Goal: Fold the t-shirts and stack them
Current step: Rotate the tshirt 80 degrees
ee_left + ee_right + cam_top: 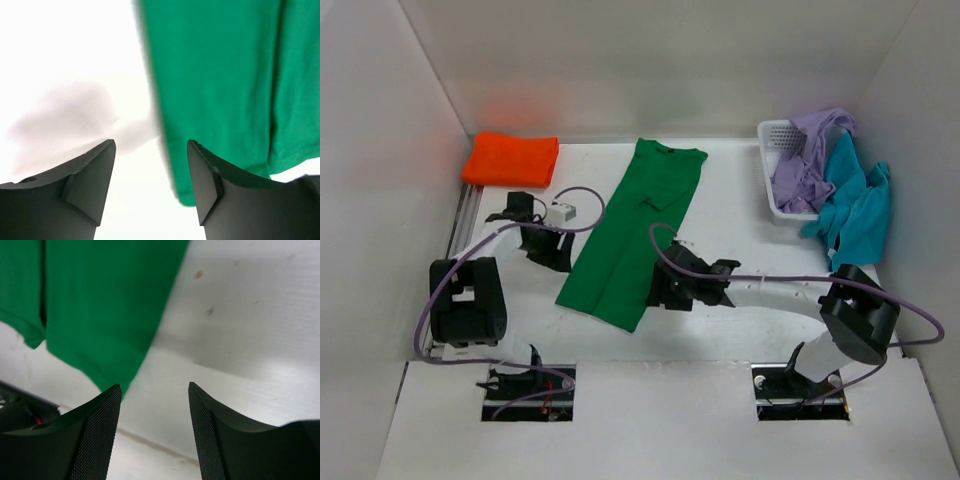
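A dark green t-shirt (638, 228) lies on the table as a long narrow strip, collar at the far end. The left gripper (558, 256) hovers open at its left edge; in the left wrist view the green shirt's (225, 75) near corner shows just inside the right finger, ungripped, with the gripper (151, 165) over white table. The right gripper (658, 290) stands open beside the strip's near right edge, and the right wrist view shows the gripper (155, 405) empty, the green cloth (100, 300) to its left. An orange t-shirt (512, 160) lies folded at the back left.
A white mesh basket (772, 135) stands at the back right. A lavender t-shirt (808, 165) lies in it and a teal t-shirt (855, 205) hangs over its right side onto the table. White walls enclose the table on three sides.
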Available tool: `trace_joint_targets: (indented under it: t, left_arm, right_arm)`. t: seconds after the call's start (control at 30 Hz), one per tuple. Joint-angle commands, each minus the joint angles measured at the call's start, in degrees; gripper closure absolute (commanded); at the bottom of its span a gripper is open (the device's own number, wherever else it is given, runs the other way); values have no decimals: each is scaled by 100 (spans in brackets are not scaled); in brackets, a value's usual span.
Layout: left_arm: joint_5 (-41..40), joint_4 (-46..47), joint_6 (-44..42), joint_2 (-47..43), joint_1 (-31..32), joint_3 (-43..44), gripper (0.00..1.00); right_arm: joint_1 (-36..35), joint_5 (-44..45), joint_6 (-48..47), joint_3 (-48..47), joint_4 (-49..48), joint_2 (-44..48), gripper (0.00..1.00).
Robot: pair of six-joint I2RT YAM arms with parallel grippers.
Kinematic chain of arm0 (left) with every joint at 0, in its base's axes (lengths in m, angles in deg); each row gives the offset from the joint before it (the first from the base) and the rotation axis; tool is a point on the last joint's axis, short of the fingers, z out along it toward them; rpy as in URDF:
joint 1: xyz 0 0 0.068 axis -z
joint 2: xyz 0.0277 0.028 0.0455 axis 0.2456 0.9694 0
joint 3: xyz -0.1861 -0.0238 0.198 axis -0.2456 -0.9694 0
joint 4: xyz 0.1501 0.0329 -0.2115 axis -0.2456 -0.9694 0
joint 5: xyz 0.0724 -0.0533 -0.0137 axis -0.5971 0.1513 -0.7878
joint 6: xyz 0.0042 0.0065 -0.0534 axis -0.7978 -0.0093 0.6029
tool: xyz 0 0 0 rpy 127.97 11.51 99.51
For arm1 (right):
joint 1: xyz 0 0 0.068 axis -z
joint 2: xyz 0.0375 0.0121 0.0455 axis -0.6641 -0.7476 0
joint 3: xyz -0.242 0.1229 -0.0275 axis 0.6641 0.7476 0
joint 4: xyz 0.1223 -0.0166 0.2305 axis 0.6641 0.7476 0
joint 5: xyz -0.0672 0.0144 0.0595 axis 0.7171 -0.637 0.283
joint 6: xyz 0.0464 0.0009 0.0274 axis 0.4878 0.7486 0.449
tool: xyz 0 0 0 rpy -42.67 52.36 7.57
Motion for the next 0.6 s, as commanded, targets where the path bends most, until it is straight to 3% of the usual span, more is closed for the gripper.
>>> trace_joint_targets:
  t: [0.0,0.17,0.4,0.57]
  left_arm:
    - [80,24,282,-738,-439,-3,41]
    - [246,156,414,-1327,-1090,-301,39]
    - [756,270,616,-2311,-1644,-812,38]
    - [801,200,695,-2751,-1847,-786,37]
  right_arm:
    - [-118,146,565,85,-507,55,39]
    - [-179,-214,1188,534,-1254,-234,42]
    - [-1031,-162,2515,473,-1816,-849,44]
    - [-1076,-39,2849,639,-2001,-999,55]
